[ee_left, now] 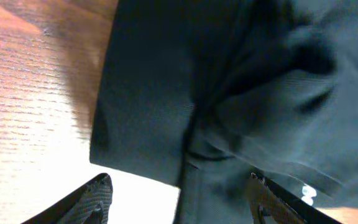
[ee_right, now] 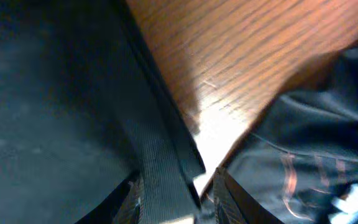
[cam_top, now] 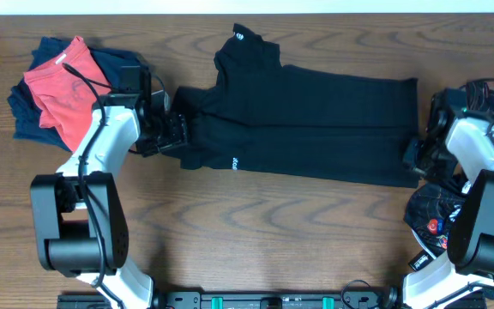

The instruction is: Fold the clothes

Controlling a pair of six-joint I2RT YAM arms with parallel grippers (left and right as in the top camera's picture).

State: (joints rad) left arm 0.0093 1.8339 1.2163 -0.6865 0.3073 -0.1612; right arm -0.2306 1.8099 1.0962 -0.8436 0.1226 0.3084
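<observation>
A large black garment [cam_top: 316, 120] lies flat across the middle of the table, folded lengthwise, with a small white logo [cam_top: 237, 36] at its top and white lettering [cam_top: 234, 162] at its lower edge. My left gripper [cam_top: 177, 130] is at its left end. In the left wrist view its fingers [ee_left: 179, 199] are spread wide and open over the fabric edge [ee_left: 241, 93]. My right gripper [cam_top: 412, 157] is at the garment's lower right corner. In the right wrist view its fingers [ee_right: 180, 199] straddle the hem [ee_right: 55, 112], partly open.
A red garment [cam_top: 63, 90] lies on navy clothes [cam_top: 28, 112] at the back left. A dark garment with thin-line print [cam_top: 431, 219] is heaped at the front right beside my right arm; it also shows in the right wrist view [ee_right: 316, 155]. Bare wooden table [cam_top: 273, 232] lies in front.
</observation>
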